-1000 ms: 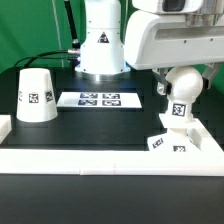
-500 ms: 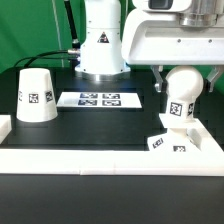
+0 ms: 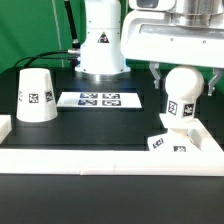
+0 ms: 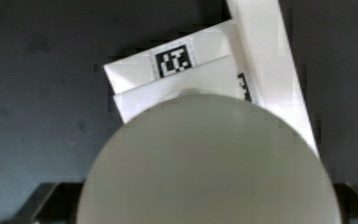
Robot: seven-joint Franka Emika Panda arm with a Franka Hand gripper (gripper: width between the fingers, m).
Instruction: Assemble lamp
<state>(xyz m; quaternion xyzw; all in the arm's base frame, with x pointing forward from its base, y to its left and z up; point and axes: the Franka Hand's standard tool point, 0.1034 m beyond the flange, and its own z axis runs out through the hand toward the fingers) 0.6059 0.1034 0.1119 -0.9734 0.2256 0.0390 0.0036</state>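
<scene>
In the exterior view the gripper [image 3: 183, 82] sits at the upper right of the frame, pinching the round white bulb [image 3: 186, 86]. One dark finger [image 3: 156, 77] lies on each side of the ball, and the jaws are closed against it. The bulb hangs upright with its neck pointing down, and a black-and-white tag shows on the neck.

Directly under it, at the lower right of the frame, is the small blocky base [image 3: 168, 139], tilted a little, with square tags on the faces turned to the camera. The neck reaches the top of the base. Whether it is seated there or only touching cannot be told.

The base lies on the dark bench [image 3: 90, 130], just beside the white raised border [image 3: 90, 161] that runs along the front edge. The cone-shaped shade [image 3: 37, 97] stands wide end down at the left of the frame, well apart from the bulb and base, with tags facing the camera. Between the two, nearer the back, the marker board [image 3: 100, 99] lies flat in front of the robot's white body [image 3: 100, 40].

In the wrist view the bulb fills the lower middle of the picture as a pale, blurred dome. Beyond it are a tagged face of the base and a strip of the white border against the dark bench — the fingers show only as dark shapes at the bulb's sides.
</scene>
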